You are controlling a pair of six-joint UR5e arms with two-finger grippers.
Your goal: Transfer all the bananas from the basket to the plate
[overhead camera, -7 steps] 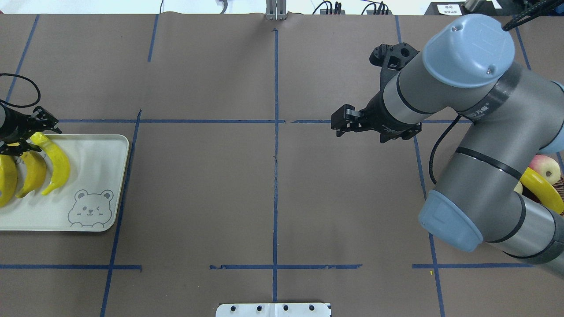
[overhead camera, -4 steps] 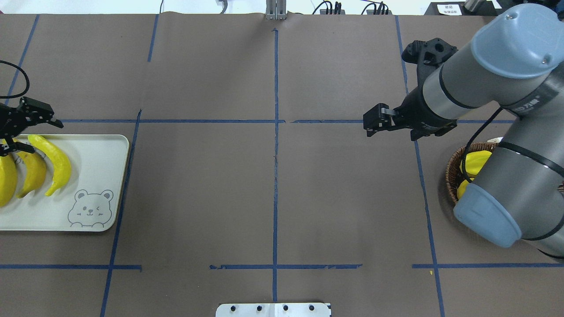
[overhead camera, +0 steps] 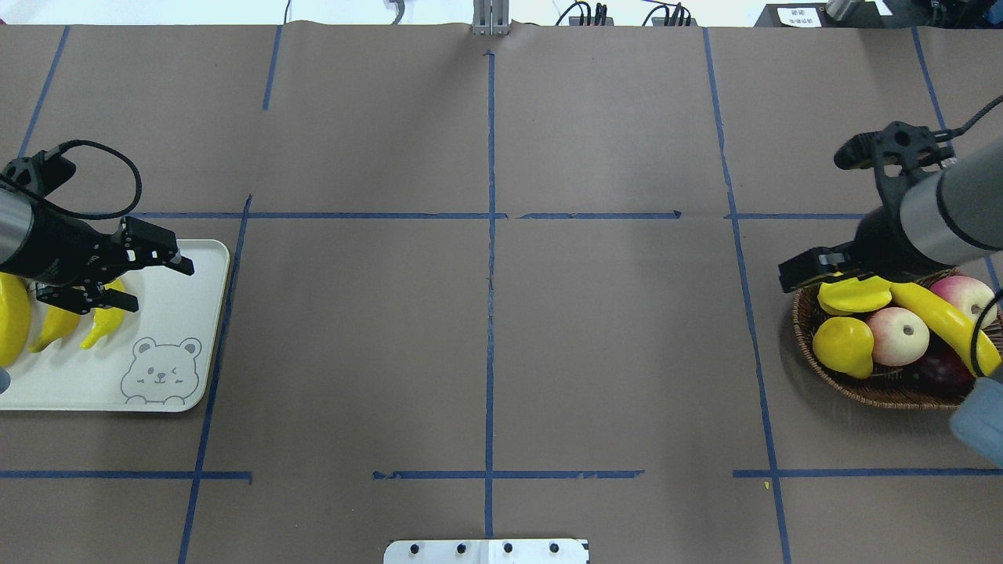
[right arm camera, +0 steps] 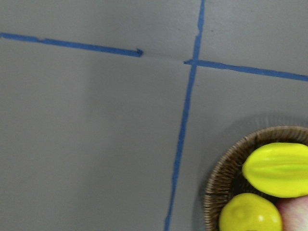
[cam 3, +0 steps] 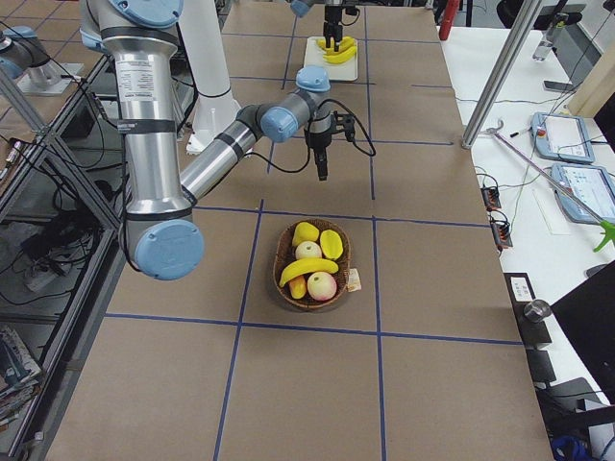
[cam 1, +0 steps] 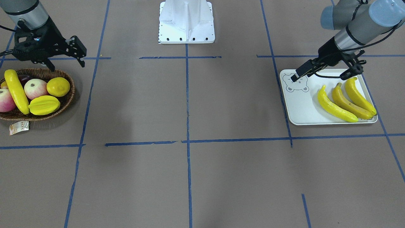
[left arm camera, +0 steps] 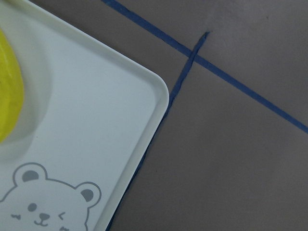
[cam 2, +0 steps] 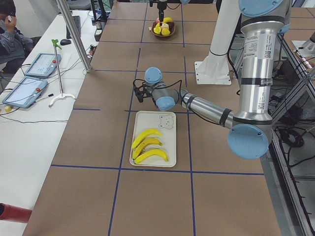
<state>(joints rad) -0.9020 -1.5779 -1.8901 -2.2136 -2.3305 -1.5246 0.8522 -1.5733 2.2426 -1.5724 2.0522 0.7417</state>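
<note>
Three bananas (cam 1: pixel 335 109) lie side by side on the plate (cam 1: pixel 300 107), also seen from overhead as bananas (overhead camera: pixel 102 325) on the plate (overhead camera: pixel 172 345). My left gripper (overhead camera: pixel 153 283) hovers open and empty well above them, near the plate's far edge. One banana (overhead camera: pixel 944 321) rests in the basket (overhead camera: pixel 862 388), across the other fruit. My right gripper (cam 1: pixel 66 61) hangs open and empty beside the basket's (cam 1: pixel 72 91) rim on the table-centre side. The right wrist view shows mostly bare table and blue tape, with the basket rim (right arm camera: pixel 216 187) and fruit in a corner. In the left wrist view are the plate corner (left arm camera: pixel 96 120) and a banana's edge (left arm camera: pixel 9 101).
Two apples (overhead camera: pixel 897 337), a lemon (overhead camera: pixel 842 345) and a starfruit (overhead camera: pixel 854 294) share the basket. A paper tag (cam 1: pixel 19 126) lies by its rim. The robot's white base (cam 1: pixel 186 22) stands at the table's middle edge. Blue tape lines cross the brown tabletop.
The left gripper rose higher above the plate and shifted right over it. The right arm pulled back from the table's middle to the basket, uncovering the fruit.
</note>
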